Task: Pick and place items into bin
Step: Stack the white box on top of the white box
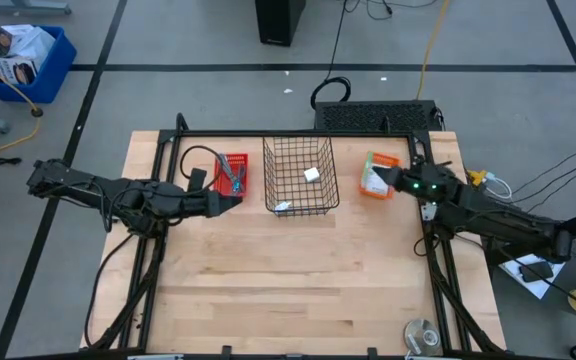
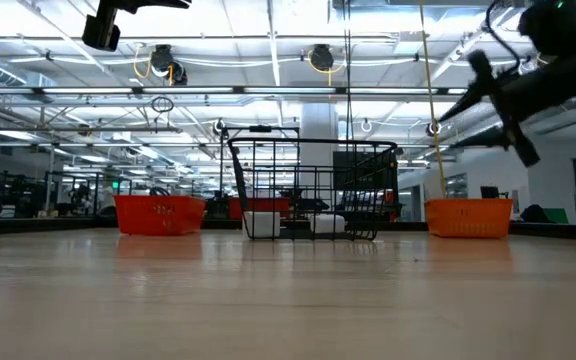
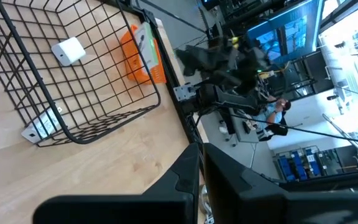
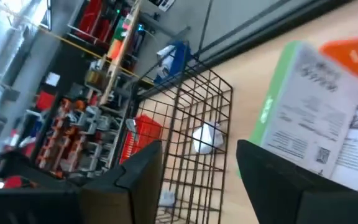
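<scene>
tabletop (image 1: 268, 290) light wood, the wire bin (image 1: 300, 176) at centre back. red tray (image 1: 232, 174) just to its left, orange tray (image 1: 378, 176) just to its right.

bin already holds a small white block (image 1: 312, 174) mid-floor and a boxy white item (image 1: 282, 207) at its near edge.

right arm: right claw (image 1: 396, 177) sits over the orange tray, released, fingers spread wide in the right wrist view. a green-edged printed packet (image 4: 319, 127) stands tilted just ahead of the fingers, in the tray. the bin lies beyond it, toward the left arm.

left arm: left claw (image 1: 230, 199) just beside the near end of the red tray, clenched with nothing between the fingers. slim tools (image 1: 231, 172) lie in that tray.

judgement: right claw is the nearer to a pick. it should close across the packet's thin edge, then carry leftward to the bin.
</scene>
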`<state>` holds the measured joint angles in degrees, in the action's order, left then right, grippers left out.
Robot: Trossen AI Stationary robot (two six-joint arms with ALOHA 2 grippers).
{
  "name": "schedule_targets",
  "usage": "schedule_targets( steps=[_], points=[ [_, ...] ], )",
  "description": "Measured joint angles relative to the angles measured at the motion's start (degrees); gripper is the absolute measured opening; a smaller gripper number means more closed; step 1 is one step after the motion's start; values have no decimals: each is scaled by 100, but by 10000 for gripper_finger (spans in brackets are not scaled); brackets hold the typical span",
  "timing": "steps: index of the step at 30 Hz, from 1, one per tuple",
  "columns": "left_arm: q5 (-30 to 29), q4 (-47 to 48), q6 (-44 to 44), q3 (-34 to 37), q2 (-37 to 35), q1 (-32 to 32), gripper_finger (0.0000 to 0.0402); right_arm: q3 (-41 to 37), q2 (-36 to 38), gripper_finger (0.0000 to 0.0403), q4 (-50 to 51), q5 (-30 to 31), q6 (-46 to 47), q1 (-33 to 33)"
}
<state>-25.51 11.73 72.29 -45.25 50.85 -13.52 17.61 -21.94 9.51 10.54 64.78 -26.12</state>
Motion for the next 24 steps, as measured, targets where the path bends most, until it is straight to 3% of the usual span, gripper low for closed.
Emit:
schedule_targets(
  steps=[6,8,15,22,24],
  points=[
    [2,7,-80,0,0,0,26,761,561,164,2280,-3,-348,-3],
    [-1,9,-139,0,0,0,26,907,710,151,2448,-133,-603,10],
    [-46,170,-151,0,2,0,26,1127,374,96,1146,9,-1245,102],
    [-52,179,-138,0,2,0,26,1111,-1677,56,-570,-1158,-2164,114],
    [-42,177,-117,0,2,0,26,1112,-2267,49,-1116,-1241,-2049,114]
  ],
)
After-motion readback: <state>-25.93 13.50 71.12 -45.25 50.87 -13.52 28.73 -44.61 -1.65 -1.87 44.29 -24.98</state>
